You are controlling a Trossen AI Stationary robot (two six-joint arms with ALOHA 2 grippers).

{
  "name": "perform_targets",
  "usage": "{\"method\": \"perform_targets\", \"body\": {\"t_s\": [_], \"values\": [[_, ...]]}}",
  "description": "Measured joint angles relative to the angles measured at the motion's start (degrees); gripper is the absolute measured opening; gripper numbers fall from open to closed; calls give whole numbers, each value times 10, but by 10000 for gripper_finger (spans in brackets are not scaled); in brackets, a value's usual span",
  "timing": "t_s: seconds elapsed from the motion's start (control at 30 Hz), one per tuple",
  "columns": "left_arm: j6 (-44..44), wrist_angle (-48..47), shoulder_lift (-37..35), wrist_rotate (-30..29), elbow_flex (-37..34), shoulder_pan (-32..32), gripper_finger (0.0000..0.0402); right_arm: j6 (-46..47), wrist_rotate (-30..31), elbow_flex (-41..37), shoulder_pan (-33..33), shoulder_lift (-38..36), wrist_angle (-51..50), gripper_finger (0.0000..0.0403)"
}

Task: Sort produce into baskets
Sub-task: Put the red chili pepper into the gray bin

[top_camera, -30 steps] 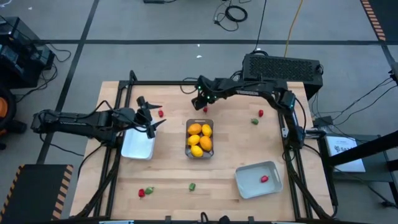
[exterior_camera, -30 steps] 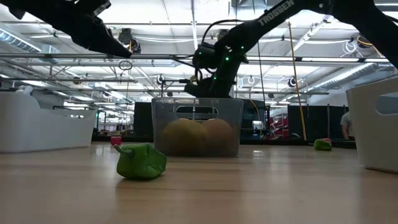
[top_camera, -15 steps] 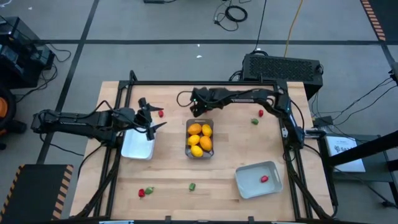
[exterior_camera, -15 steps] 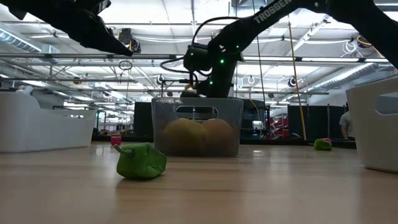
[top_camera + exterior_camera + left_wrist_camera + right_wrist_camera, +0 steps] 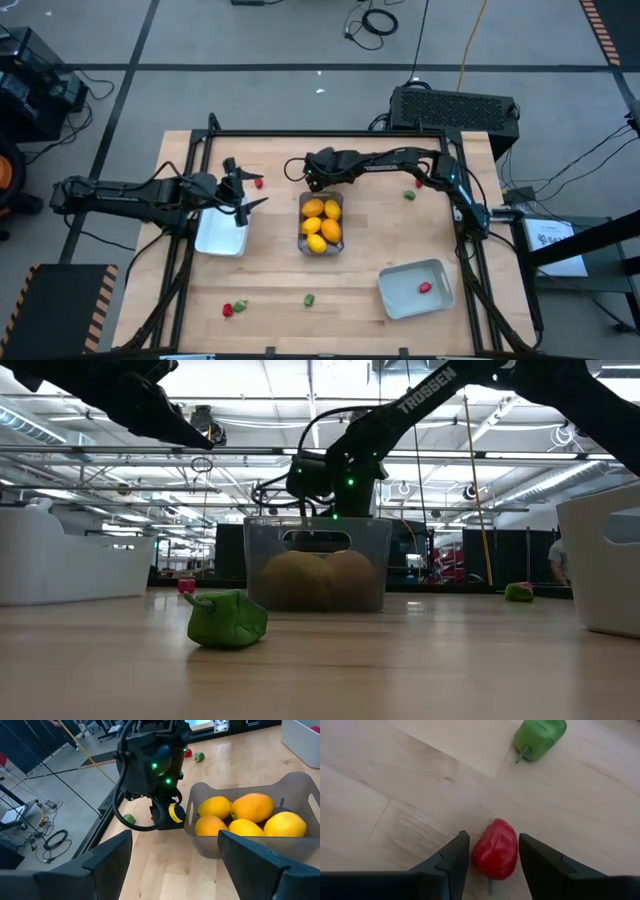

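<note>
Straddling a red pepper-like piece (image 5: 495, 849) lying on the table just beside the clear bin (image 5: 235, 847), the right gripper (image 5: 316, 180) held nothing, its fingers parted; closing on it, then carrying it to the grey-blue tray (image 5: 400, 292), seemed due next, while the left gripper (image 5: 243, 193) hung wide open and empty by the white tray (image 5: 220, 240).

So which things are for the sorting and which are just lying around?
For the job: lemons in the clear bin; white tray; grey tray; red piece, with the right hand open around it; green piece; left hand, waiting above the white tray.

Just lying about: black box behind the table; cables on the floor.
</note>
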Motion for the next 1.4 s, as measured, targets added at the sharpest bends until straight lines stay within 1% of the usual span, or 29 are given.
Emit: {"method": "perform_targets", "body": {"t_s": [0.2,0.33,0.6,0.8,0.9,1.07,1.23,1.3,1.4], "values": [[1,-1,0,0,0,0,301,29,9,-16,8,1,-4,162],[2,0,0,0,0,0,301,21,12,-17,13,1,-3,158],[1,0,0,0,0,0,301,-17,2,-8,13,0,-7,111],[0,-1,0,0,0,0,301,-67,-6,38,13,1,-40,87],[0,-3,0,0,0,0,301,-98,-5,82,11,1,-90,85],[0,-3,0,0,0,0,301,-159,-8,180,14,1,-218,90],[0,-3,0,0,0,0,301,-215,-83,260,36,1,-375,90],[0,-3,0,0,0,0,301,-248,-109,273,51,0,-437,91],[0,-3,0,0,0,0,301,-272,-128,274,84,0,-510,91]]}}
